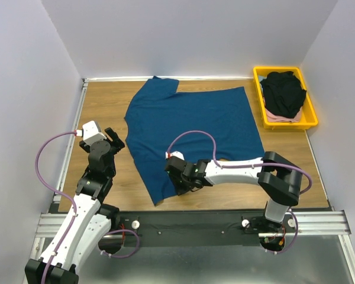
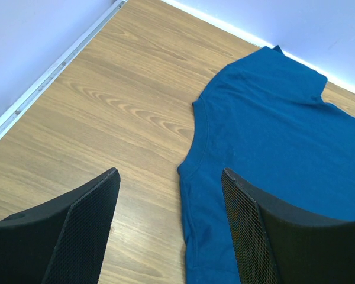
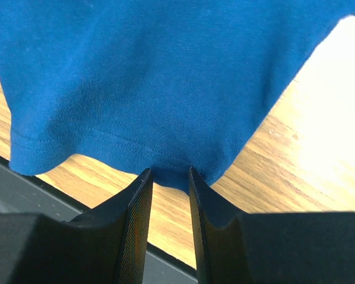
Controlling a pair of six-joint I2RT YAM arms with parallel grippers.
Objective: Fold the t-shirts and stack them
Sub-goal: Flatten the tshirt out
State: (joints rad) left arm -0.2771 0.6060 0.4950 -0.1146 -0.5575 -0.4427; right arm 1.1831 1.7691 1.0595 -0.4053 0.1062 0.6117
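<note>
A dark blue t-shirt [image 1: 189, 124] lies spread flat across the middle of the wooden table, plain side up. My right gripper [image 1: 178, 183] is low at its near hem. In the right wrist view the jaws of the right gripper [image 3: 167, 173] stand a narrow gap apart, and the hem of the blue t-shirt [image 3: 154, 77] reaches just between the tips. My left gripper [image 1: 115, 142] hovers open over bare wood beside the shirt's left edge. In the left wrist view the left gripper [image 2: 168, 177] is empty, with the edge of the blue t-shirt [image 2: 272, 130] below it. A black t-shirt [image 1: 284, 92] lies bunched on a pale pink one [image 1: 278, 117].
The yellow tray [image 1: 310, 121] holding the black and pink shirts stands at the back right corner. Pale walls close the table on the left, back and right. A black metal rail [image 1: 195, 222] runs along the near edge, just in front of the right gripper.
</note>
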